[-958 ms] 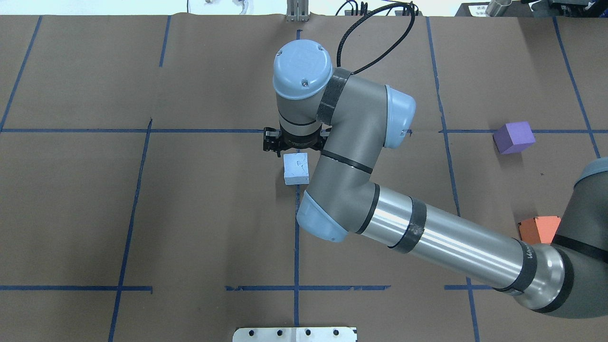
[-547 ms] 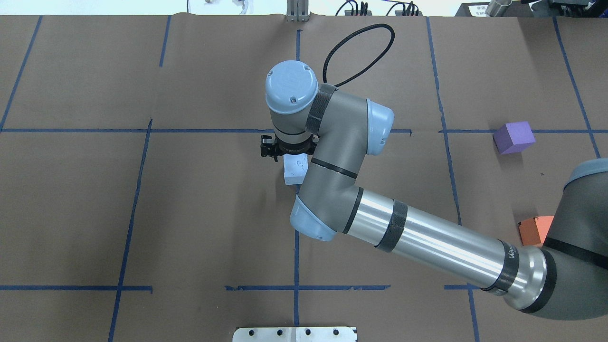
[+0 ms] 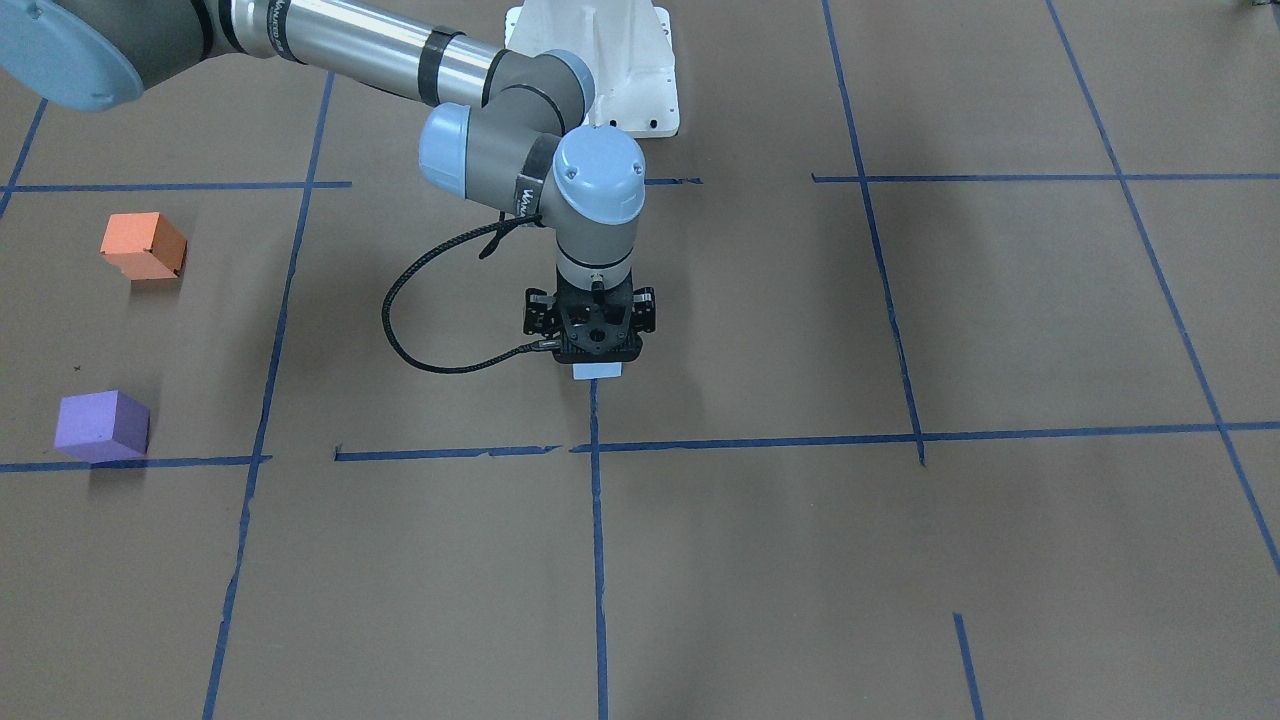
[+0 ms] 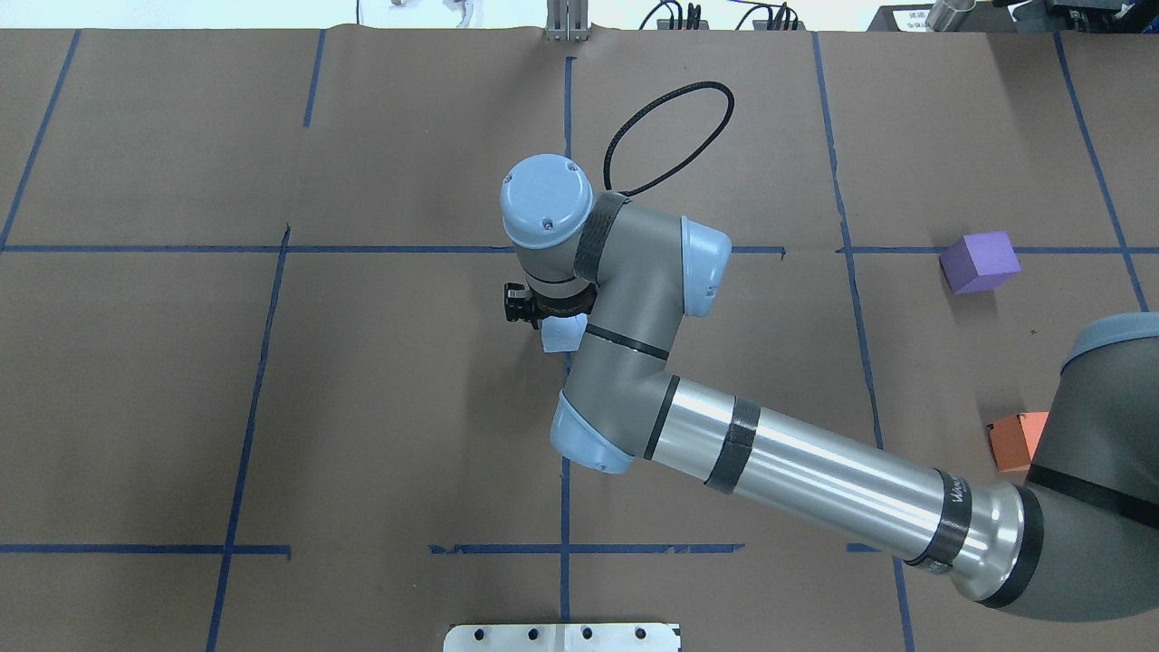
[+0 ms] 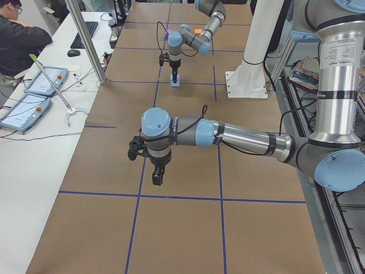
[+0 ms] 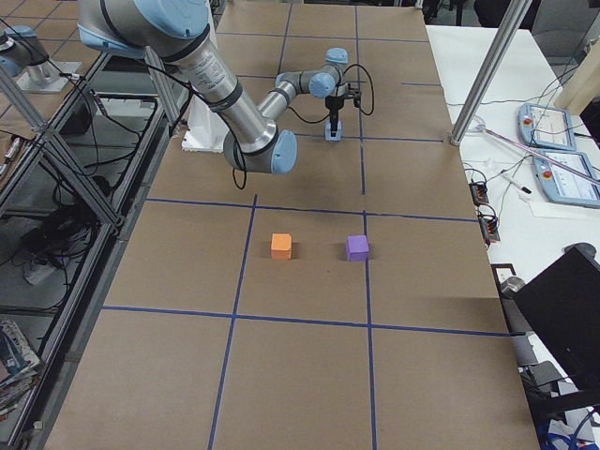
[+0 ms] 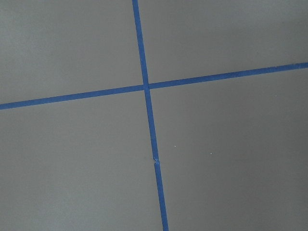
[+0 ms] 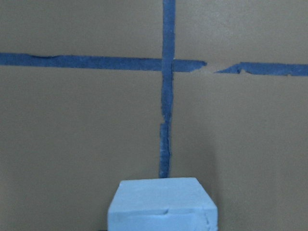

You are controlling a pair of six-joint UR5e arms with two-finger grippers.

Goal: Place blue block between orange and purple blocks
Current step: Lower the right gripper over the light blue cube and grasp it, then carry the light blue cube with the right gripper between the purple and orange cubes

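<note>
Lowered onto the blue block [image 4: 559, 339], the right claw [image 3: 597, 352], its opening impossible to tell, seems mid-grasp; next, clamp and carry between orange block [image 4: 1014, 441] and purple block [image 4: 979, 262].

The tabletop [image 4: 136, 380] is plain brown paper, crossed by a grid of blue tape lines [image 4: 136, 248] (frayed and broken in places in the right wrist view). The blue block [image 8: 162, 204] is a pale, chalky blue, far lighter than the tape. The orange block [image 3: 143, 245] is bright orange, and the purple block [image 3: 100, 425] is a soft violet. The right arm [image 4: 815, 471] is grey with pale blue joint caps, a silver tube and black bands. The right pincer [image 3: 596, 358] and the cable [image 4: 702, 84] are black.
</note>
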